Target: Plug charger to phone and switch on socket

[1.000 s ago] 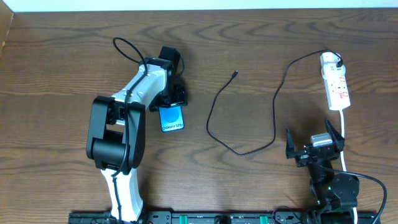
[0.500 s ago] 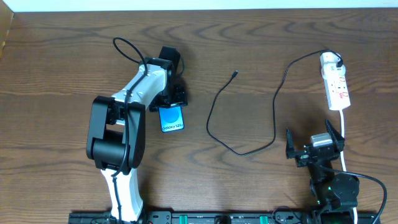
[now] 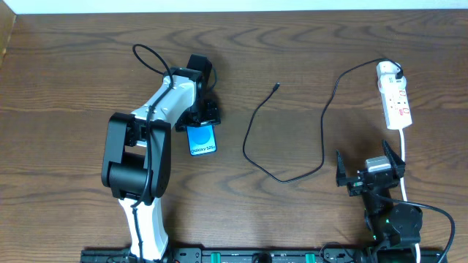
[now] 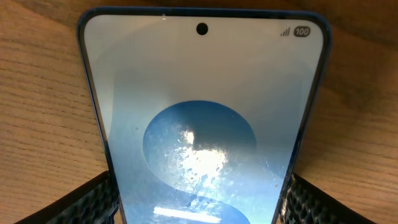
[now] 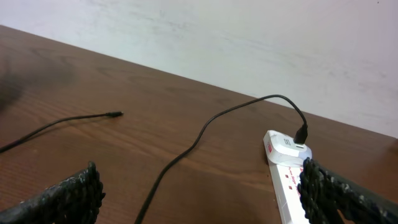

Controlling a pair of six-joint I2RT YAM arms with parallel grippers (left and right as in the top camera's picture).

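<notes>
The phone (image 3: 203, 139) lies flat on the table left of centre, its cyan screen facing up. My left gripper (image 3: 200, 117) sits over its far end. In the left wrist view the phone (image 4: 202, 93) fills the frame and both fingers (image 4: 90, 202) press its long edges. The charger cable (image 3: 252, 117) loops across the middle, its connector tip (image 3: 276, 87) lying free. Its black plug (image 3: 395, 74) sits in the white socket strip (image 3: 395, 102) at the right. My right gripper (image 3: 369, 169) is open and empty, below the strip; the strip (image 5: 283, 168) and cable (image 5: 205, 127) show ahead of it.
A thicker white cord (image 3: 404, 157) runs from the strip toward the right arm's base (image 3: 391, 223). The left arm (image 3: 142, 146) stretches from the front edge to the phone. A pale wall (image 5: 249, 37) stands behind the table's far edge.
</notes>
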